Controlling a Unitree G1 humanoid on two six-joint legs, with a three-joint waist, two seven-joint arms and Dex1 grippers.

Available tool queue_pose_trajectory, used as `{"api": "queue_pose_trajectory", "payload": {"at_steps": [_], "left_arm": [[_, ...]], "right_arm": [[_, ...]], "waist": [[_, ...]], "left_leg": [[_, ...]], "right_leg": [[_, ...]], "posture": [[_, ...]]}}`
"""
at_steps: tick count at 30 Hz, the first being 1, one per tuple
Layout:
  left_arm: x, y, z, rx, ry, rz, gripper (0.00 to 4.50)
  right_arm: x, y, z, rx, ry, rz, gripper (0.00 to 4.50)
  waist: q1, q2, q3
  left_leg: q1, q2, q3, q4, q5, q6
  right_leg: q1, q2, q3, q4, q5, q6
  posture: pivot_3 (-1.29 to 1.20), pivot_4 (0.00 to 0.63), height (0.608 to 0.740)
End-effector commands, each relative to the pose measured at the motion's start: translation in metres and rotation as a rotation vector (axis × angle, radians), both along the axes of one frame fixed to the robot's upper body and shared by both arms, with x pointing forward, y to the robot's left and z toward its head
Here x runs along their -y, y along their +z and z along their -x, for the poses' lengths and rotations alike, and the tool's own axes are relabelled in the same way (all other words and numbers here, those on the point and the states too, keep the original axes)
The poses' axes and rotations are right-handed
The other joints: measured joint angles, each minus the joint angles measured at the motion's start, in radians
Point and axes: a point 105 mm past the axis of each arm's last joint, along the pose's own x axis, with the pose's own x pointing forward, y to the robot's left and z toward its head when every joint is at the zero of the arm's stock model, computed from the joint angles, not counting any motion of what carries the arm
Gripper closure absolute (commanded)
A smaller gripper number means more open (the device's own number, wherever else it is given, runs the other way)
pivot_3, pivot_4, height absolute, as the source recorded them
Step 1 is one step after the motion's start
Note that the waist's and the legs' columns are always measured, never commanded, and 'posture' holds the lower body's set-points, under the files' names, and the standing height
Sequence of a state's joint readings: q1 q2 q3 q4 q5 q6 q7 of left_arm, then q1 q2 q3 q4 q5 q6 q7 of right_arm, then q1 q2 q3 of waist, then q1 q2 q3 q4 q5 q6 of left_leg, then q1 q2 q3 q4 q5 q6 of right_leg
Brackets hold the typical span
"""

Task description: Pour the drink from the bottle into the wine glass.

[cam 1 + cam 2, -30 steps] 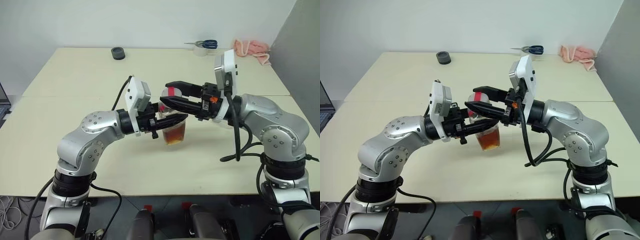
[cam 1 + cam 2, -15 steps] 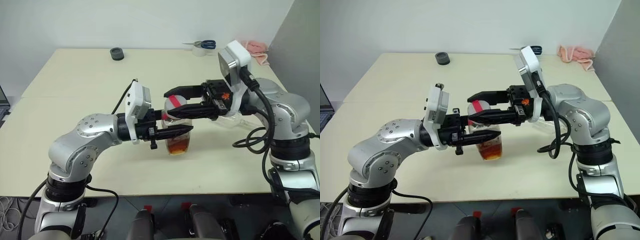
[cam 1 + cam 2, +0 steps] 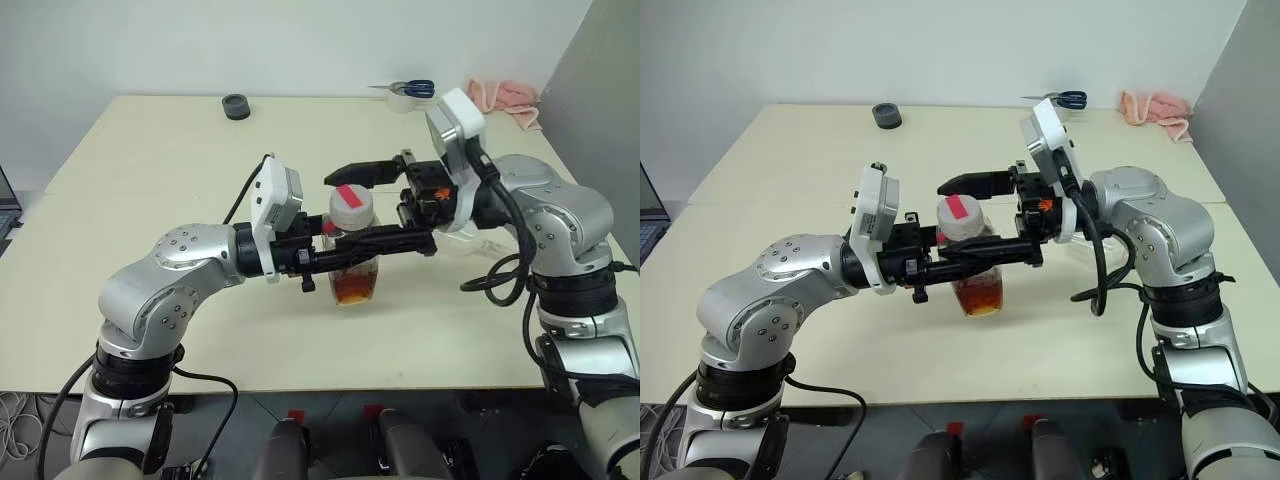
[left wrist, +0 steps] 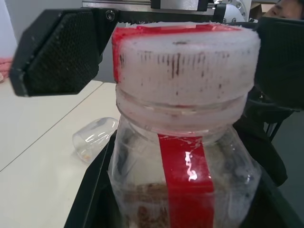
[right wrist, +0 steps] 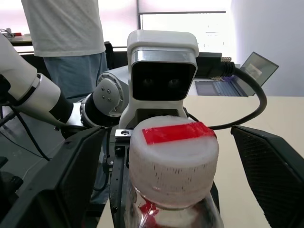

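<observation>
Right wrist view, right fingers [image 5: 50, 190] wide (cap [image 5: 173, 154] between); left gripper [image 3: 345, 255] clamps bottle [image 3: 354, 275]

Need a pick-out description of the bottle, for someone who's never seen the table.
On the cream table, near the front middle, the left claw is shut on the bottle. It is clear plastic with tea-coloured drink low inside; unlike the wine glass lying empty nearby, it carries a white cap with red tape.

Bottle [image 3: 354, 262] middle hidden behind left pincer [image 3: 352, 255]
</observation>
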State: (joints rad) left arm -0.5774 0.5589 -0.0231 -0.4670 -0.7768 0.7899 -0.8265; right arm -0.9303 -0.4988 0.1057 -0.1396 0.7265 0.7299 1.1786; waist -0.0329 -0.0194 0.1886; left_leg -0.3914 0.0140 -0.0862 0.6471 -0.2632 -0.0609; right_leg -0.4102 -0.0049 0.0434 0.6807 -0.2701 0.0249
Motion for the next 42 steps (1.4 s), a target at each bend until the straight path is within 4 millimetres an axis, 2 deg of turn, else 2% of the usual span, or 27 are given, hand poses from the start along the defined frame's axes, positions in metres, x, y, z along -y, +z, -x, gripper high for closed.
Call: {"api": "queue_pose_trajectory", "payload": {"at_steps": [1,7,15,26,36,42], "left_arm": [[0.004,0.012,0.004,0.065,-0.027,0.018,2.7],[0.001,0.01,-0.002,0.066,0.014,0.026,2.7],[0.003,0.011,-0.006,0.072,0.025,0.04,2.7],[0.004,0.01,-0.004,0.074,0.019,0.041,2.7],[0.003,0.011,-0.005,0.084,0.018,0.037,2.7],[0.003,0.008,-0.004,0.078,0.014,0.035,2.7]], "right_arm": [[0.002,0.011,0.005,0.049,-0.013,-0.03,0.02],[0.007,0.015,0.007,0.04,-0.122,-0.078,0.02],[-0.001,0.013,0.01,0.012,-0.201,-0.129,0.02],[0.005,0.011,-0.005,0.013,-0.293,-0.146,0.02],[0.02,0.002,-0.008,0.019,-0.323,-0.095,0.02],[0.03,0.006,-0.013,0.022,-0.357,-0.101,0.02]], "waist": [[0.0,0.0,0.0],[0.0,0.0,0.0],[0.0,0.0,0.0],[0.0,0.0,0.0],[0.0,0.0,0.0],[0.0,0.0,0.0]], "left_leg": [[0.0,0.0,0.0,0.0,0.0,0.0],[0.0,0.0,0.0,0.0,0.0,0.0],[0.0,0.0,0.0,0.0,0.0,0.0],[0.0,0.0,0.0,0.0,0.0,0.0],[0.0,0.0,0.0,0.0,0.0,0.0],[0.0,0.0,0.0,0.0,0.0,0.0]], "right_leg": [[0.0,0.0,0.0,0.0,0.0,0.0],[0.0,0.0,0.0,0.0,0.0,0.0],[0.0,0.0,0.0,0.0,0.0,0.0],[0.0,0.0,0.0,0.0,0.0,0.0],[0.0,0.0,0.0,0.0,0.0,0.0],[0.0,0.0,0.0,0.0,0.0,0.0]], "posture": [[0.0,0.15,0.74],[0.0,0.15,0.74],[0.0,0.15,0.74],[0.0,0.15,0.74],[0.0,0.15,0.74],[0.0,0.15,0.74]]}}
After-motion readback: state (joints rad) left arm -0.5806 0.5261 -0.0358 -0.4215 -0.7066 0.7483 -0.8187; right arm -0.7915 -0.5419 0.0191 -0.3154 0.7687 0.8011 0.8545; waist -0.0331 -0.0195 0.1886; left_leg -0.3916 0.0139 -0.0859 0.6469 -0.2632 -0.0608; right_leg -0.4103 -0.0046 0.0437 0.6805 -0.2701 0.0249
